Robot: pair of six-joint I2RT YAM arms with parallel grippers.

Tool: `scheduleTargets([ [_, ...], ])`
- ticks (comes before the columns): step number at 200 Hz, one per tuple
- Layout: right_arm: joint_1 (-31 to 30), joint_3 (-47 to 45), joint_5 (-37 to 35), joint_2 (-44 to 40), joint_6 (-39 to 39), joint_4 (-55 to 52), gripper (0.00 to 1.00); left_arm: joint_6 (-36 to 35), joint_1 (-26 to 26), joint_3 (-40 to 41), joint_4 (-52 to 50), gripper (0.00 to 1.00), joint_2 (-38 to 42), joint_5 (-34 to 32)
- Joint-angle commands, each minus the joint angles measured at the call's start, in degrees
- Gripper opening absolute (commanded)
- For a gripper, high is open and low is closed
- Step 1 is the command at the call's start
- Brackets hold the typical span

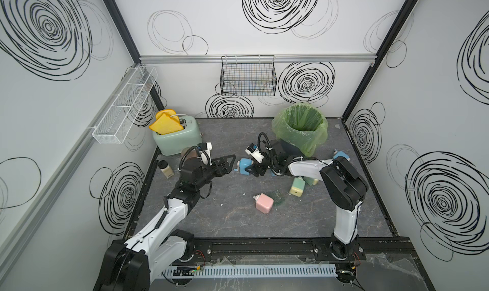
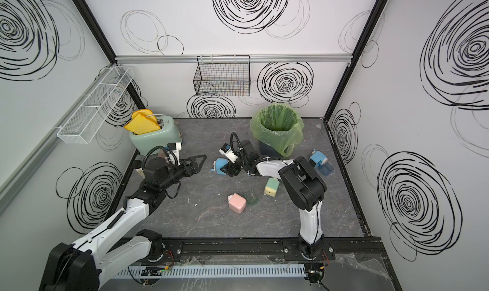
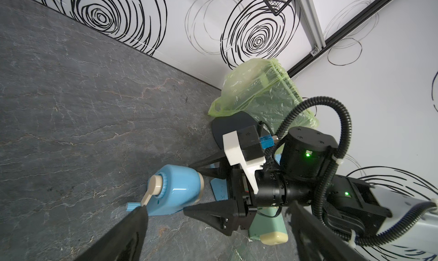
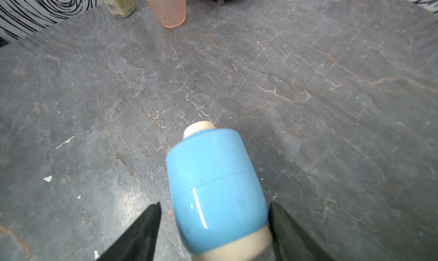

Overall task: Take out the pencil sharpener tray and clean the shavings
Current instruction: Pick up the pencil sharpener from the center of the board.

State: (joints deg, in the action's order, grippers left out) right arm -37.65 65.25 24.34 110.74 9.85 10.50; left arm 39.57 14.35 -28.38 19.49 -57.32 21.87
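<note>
We see the green-bagged bin [image 1: 300, 128] at the table's [image 1: 238, 218] 1 o'clock, contents unclear. L gripper [image 1: 230, 165] gapes wide, empty, at 9 o'clock of the blue pencil sharpener [image 1: 244, 166]. R gripper [image 4: 215, 203] straddles that sharpener at the bin's 8 o'clock; one finger [image 4: 147, 229] shows a gap, so unclenched.
</note>
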Motion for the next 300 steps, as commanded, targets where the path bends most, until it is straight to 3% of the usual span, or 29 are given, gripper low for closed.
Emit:
scheduleTargets([
  [1,-0.25,0.47,0.51,-0.85,1.46,0.14,0.61,0.07,0.15,-0.97,3.61,0.97,-0.40,0.96],
  [33,-0.15,-0.60,2.15,-3.73,2.76,-0.93,0.42,0.66,-0.05,-0.62,4.64,0.97,-0.57,2.01],
  [71,-0.32,-1.84,4.08,-8.38,2.16,-2.90,0.32,0.77,-0.07,-0.58,5.22,0.97,-0.21,2.95],
  [94,-0.24,-3.63,4.51,-11.39,1.34,-2.59,0.32,0.94,-0.11,-0.50,5.47,0.97,-0.09,3.18],
  [104,-0.35,-3.40,4.32,-11.60,1.32,-3.42,0.40,1.16,-0.11,-0.37,5.72,0.97,-0.04,3.31],
  [126,-0.41,-1.69,2.12,-9.32,0.70,-5.08,0.80,1.64,-0.24,0.07,6.21,0.97,0.31,3.61],
  [132,-0.43,-0.63,1.79,-8.29,0.70,-5.82,0.86,1.73,-0.30,0.16,6.26,0.97,0.39,3.77],
  [166,-0.50,5.45,0.05,-1.63,1.40,-8.67,0.95,1.74,-0.69,0.22,5.71,0.97,0.92,4.32],
  [213,-0.58,11.77,2.57,5.77,2.19,-10.68,0.96,1.21,-0.82,-0.19,4.68,0.97,1.00,4.59],
  [231,-0.85,12.90,3.44,7.15,2.24,-11.86,0.89,1.12,-0.81,-0.18,4.67,0.97,1.11,4.50],
  [264,-1.29,11.56,3.07,5.68,1.92,-11.47,0.51,1.21,-0.82,-0.01,4.89,0.97,1.16,4.49],
  [300,-0.98,9.88,4.86,1.38,2.56,-14.22,0.28,1.51,-0.74,0.07,6.01,0.97,1.18,5.58],
])
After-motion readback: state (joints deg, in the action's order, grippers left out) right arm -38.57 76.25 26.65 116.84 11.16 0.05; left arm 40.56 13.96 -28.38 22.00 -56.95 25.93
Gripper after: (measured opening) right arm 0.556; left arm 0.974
